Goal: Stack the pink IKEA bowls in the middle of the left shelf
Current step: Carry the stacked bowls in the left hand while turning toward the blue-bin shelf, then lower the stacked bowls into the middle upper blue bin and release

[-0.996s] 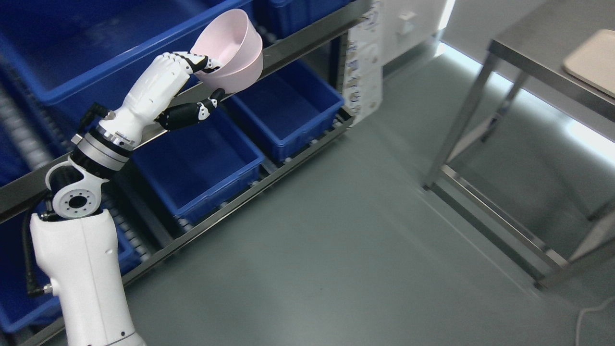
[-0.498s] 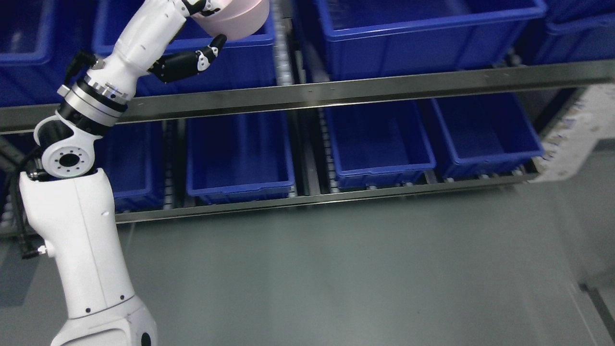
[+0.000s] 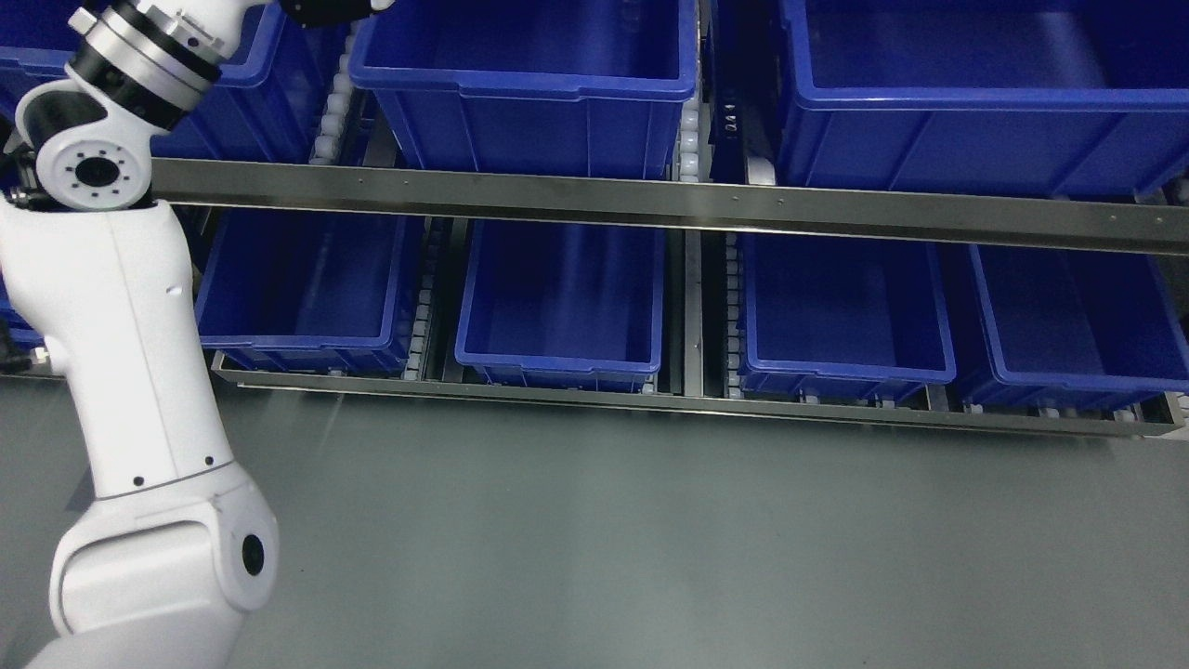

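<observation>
No pink bowl shows in the head view at this moment. My left arm (image 3: 121,307) rises from the lower left, its wrist ring (image 3: 149,46) at the upper left corner. Of the left hand (image 3: 327,9) only a dark sliver shows at the top edge; the rest is cut off, so whatever it holds is hidden. It reaches up over the shelf's steel rail (image 3: 650,200), near the gap between two blue bins (image 3: 529,84) (image 3: 251,84) on the upper level. The right arm is out of view.
A third large blue bin (image 3: 975,102) sits on the upper level at the right. Below the rail, several empty blue bins (image 3: 557,288) (image 3: 841,297) stand in a row on roller tracks. Grey floor (image 3: 650,539) fills the lower half.
The whole picture has shifted, so the camera has swung round to face the shelf squarely. The pink bowl and the hand gripping it have left the picture past the top edge.
</observation>
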Controlling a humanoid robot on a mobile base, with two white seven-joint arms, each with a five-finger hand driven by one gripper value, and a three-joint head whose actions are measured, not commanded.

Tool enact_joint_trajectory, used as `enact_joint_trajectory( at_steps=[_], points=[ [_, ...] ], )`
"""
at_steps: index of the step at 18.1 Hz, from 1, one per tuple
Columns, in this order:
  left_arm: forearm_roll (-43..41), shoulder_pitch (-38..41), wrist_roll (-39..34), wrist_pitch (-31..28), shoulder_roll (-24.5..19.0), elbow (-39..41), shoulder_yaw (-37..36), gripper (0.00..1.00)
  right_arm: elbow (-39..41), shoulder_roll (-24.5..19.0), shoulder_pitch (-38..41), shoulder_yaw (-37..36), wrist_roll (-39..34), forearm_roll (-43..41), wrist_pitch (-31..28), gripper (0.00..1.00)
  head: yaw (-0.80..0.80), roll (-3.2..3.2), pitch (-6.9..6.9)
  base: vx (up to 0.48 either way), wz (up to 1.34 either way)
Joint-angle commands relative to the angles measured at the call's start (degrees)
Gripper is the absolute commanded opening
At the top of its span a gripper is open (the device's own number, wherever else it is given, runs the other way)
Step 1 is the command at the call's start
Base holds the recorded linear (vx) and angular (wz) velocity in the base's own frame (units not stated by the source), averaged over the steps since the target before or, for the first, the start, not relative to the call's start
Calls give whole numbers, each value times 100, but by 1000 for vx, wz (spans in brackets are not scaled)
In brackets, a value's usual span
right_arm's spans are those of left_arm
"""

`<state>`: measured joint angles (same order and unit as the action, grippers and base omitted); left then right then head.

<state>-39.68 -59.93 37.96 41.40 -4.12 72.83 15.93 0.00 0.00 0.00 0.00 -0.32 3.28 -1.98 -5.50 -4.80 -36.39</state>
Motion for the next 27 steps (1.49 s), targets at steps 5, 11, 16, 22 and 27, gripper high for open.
enact_joint_trajectory(
  at_steps=[5,11,16,22,27],
  points=[
    [-611,-616,-184,-616,-511,-1904,-845,4,193,100,167,-62,-3,-328,5,100,0,0,0,80,116],
    [-584,-634,-237,-589,-388,-1957,-1215,3,193,100,167,-62,-3,-328,5,100,0,0,0,116,41],
    [-602,-617,-237,-616,-422,-2071,-1399,4,193,100,167,-62,-3,-328,-4,100,0,0,0,152,-73],
    [-611,-555,-254,-616,-423,-2545,-1610,6,193,100,167,-62,-3,-328,-4,100,0,0,1,151,-100],
    [-602,-485,-254,-616,-186,-2563,-1646,13,193,100,167,-62,-3,-328,-4,100,0,0,1,98,-66]
  ],
)
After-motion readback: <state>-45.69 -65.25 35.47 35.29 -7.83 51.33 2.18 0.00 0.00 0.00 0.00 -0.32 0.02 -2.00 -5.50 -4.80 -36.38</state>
